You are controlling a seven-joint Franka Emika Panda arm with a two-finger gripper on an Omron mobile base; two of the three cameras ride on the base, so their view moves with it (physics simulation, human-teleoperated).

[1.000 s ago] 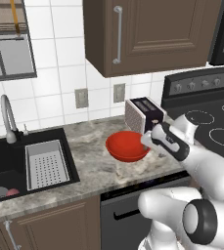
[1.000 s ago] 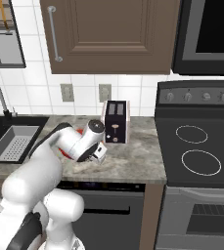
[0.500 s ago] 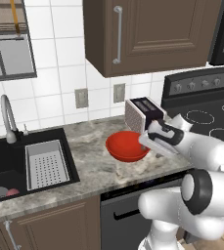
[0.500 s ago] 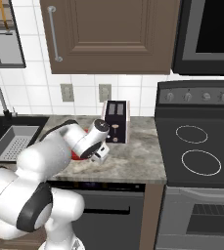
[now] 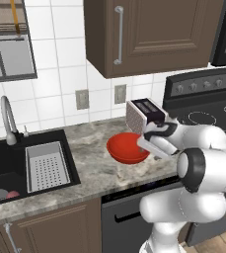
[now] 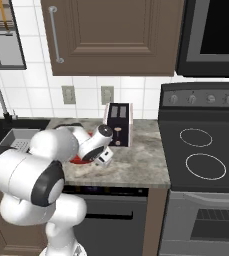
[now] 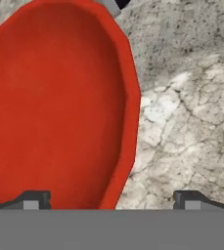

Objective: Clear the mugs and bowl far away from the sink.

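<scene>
Bowl (image 5: 128, 147) first: the red dish sits on the speckled worktop (image 5: 92, 163) at the centre of the left base view, just in front of the toaster (image 5: 143, 114) and well apart from the black sink (image 5: 6, 165) at the lower left. The hand (image 7: 108, 201) hangs close over the bowl's rim with its fingers wide apart and nothing between them; in the hand view one dark fingertip (image 7: 33, 200) rises at the bottom left over the red inside, the other at the bottom right over bare stone, so the rim runs between them.

By my reading the step in hand is the grasp of the bowl, with the lift not yet begun. The next move calls for a short descent so the fingers straddle the rim wall, then a firm close (a glossy, sloped rim may slip if pinched too shallow), and a carry toward the right of the frame, away from the sink.

The left base view best gives the sink's grey perforated tray (image 5: 46, 165) and the curved tap (image 5: 7, 118), plus something red low in the basin that I cannot identify. In the right base view the arm covers most of the bowl, leaving a red sliver, but the stove (image 6: 203, 150) at right shows plainly.
</scene>
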